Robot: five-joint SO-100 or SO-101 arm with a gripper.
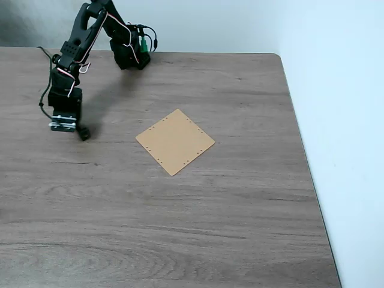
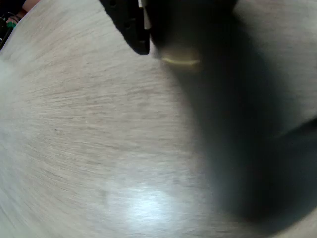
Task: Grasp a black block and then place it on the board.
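The tan square board (image 1: 175, 141) lies flat in the middle of the table, turned like a diamond. In the fixed view my black arm reaches down at the left, and the gripper (image 1: 80, 130) hangs just over the tabletop, well left of the board. A small black shape (image 1: 84, 134) sits at its lower tip; I cannot tell whether it is the black block or a fingertip. The blurred wrist view shows one black finger (image 2: 131, 25) at the top and a big dark blur beside it over the wood. How far apart the jaws stand is unclear.
The arm's base (image 1: 129, 54) stands at the table's back edge. The grey-brown tabletop (image 1: 198, 228) ends at a rounded corner and right edge (image 1: 300, 138) beside a white wall.
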